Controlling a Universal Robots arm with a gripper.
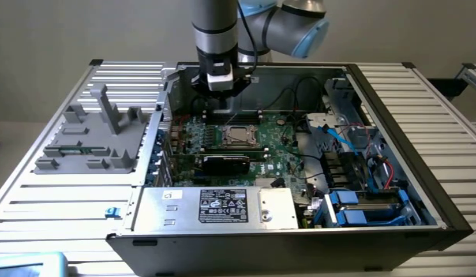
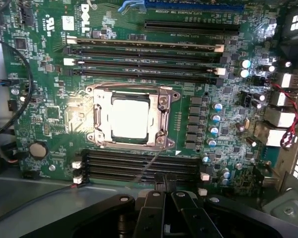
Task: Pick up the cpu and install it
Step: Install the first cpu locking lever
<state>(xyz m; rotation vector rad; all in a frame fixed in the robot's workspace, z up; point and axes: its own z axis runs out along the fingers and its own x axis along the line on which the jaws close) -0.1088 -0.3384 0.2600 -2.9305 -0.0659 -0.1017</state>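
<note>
Arm: the silver and blue robot arm (image 1: 222, 23) reaches down into the open black computer case (image 1: 445, 213).
Gripper: the black two-finger gripper (image 1: 221, 107) (image 2: 164, 184) hangs above the green motherboard (image 2: 54, 114), over the black memory slots (image 2: 139, 166) just beside the socket. Its fingers are pressed together with nothing between them.
CPU: the small square chip with a shiny silver top (image 1: 239, 134) (image 2: 130, 118) lies flat inside the metal-framed socket (image 2: 164, 106), apart from the gripper.
Card: a black rectangular graphics card (image 1: 226, 163) sits near the socket, on its camera side.
Outside the case: a grey plastic fixture (image 1: 92, 138) stands on the slatted table (image 1: 37, 202) at the exterior view's left.
</note>
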